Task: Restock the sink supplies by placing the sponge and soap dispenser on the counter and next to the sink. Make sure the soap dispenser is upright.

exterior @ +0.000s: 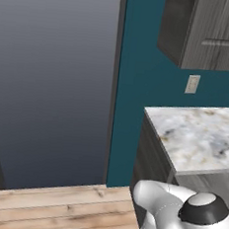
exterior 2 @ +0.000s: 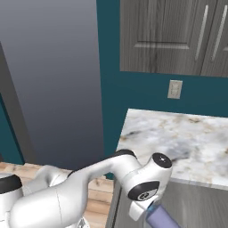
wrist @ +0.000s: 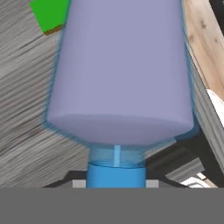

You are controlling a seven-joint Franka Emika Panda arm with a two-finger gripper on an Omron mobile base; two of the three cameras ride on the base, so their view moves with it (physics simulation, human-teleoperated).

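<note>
The soap dispenser (wrist: 120, 70), a greyish-lavender bottle, looms close in the hand view, its blue pump top (wrist: 116, 175) down at my gripper (wrist: 116, 183). The gripper looks shut on that pump end. In the right base view the bottle (exterior 2: 161, 219) sticks out from under my hand, below the level of the counter edge. A corner of the green sponge (wrist: 49, 15) with its yellow layer lies on a grey wood-grain surface (wrist: 26, 109) beyond the bottle. The marble counter (exterior: 199, 134) (exterior 2: 178, 133) stands ahead to the right. The sink is out of view.
Dark grey upper cabinets (exterior: 209, 31) (exterior 2: 169, 35) hang over the counter, with a wall outlet (exterior: 192, 84) (exterior 2: 175, 89) on the teal wall. A tall grey panel (exterior: 50, 80) rises at the left. Wood plank floor (exterior: 53, 205) runs below.
</note>
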